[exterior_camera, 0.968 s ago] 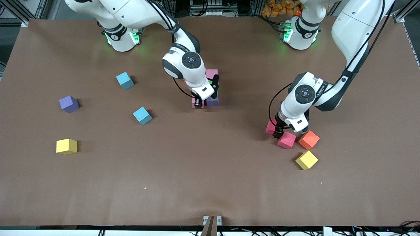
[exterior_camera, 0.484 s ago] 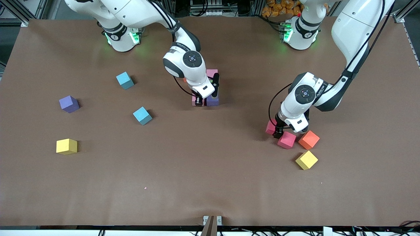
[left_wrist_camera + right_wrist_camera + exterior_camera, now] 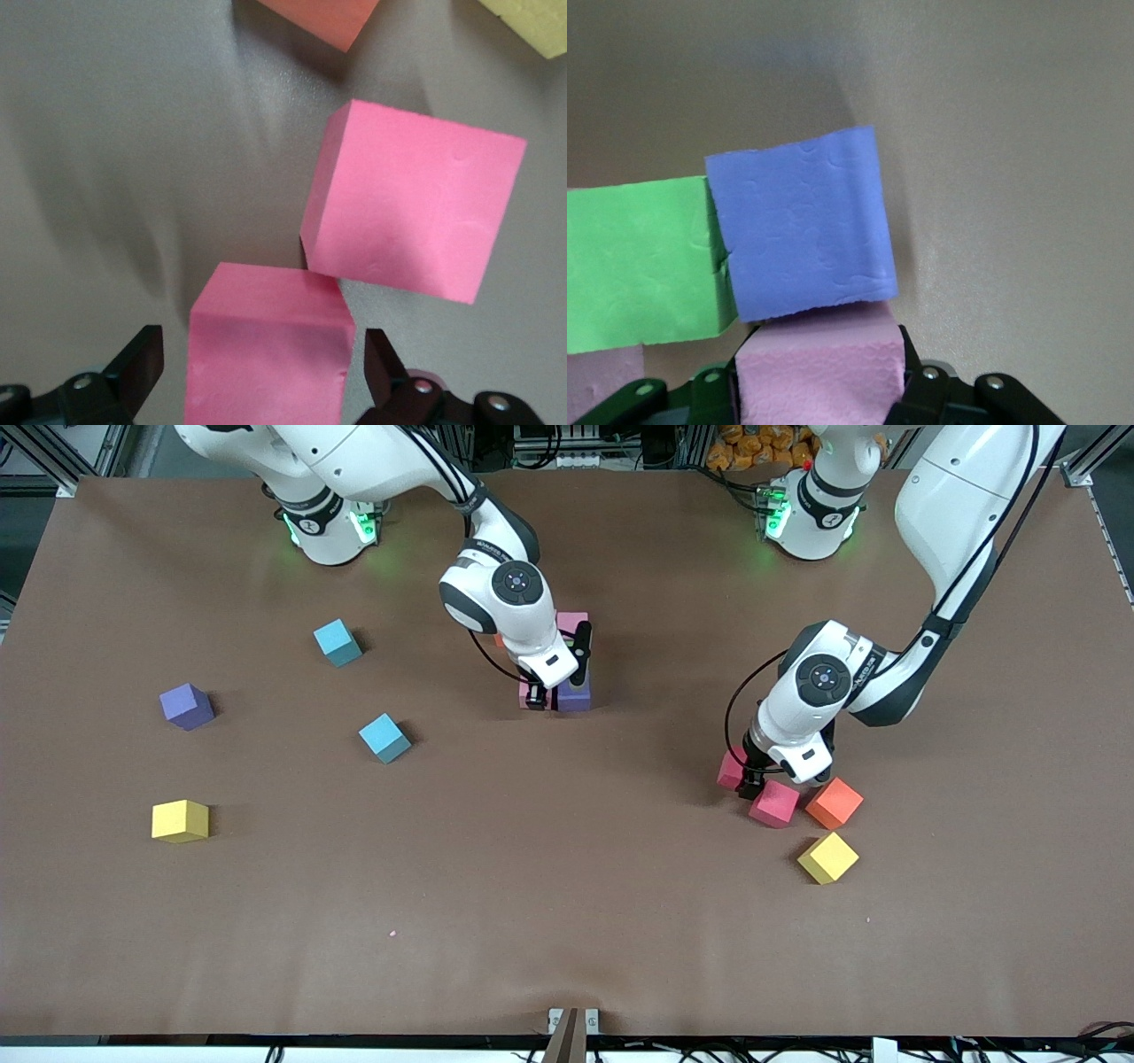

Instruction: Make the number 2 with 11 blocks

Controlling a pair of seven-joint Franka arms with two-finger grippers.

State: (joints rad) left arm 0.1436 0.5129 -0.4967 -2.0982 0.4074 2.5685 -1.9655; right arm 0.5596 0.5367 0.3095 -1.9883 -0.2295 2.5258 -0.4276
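Green block (image 3: 638,266) beside purple block (image 3: 802,221), plain only from right wrist.

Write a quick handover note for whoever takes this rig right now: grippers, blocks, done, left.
Right gripper: shut on a pink block, low at the started cluster mid-table, beside the purple block and green block.
Left gripper: open, fingers astride a crimson block, not yet gripped; second crimson block, orange block and yellow block close by.
Loose at the right arm's end: two cyan, one purple, one yellow.
Done: a few blocks clustered. Left: most of the 2.
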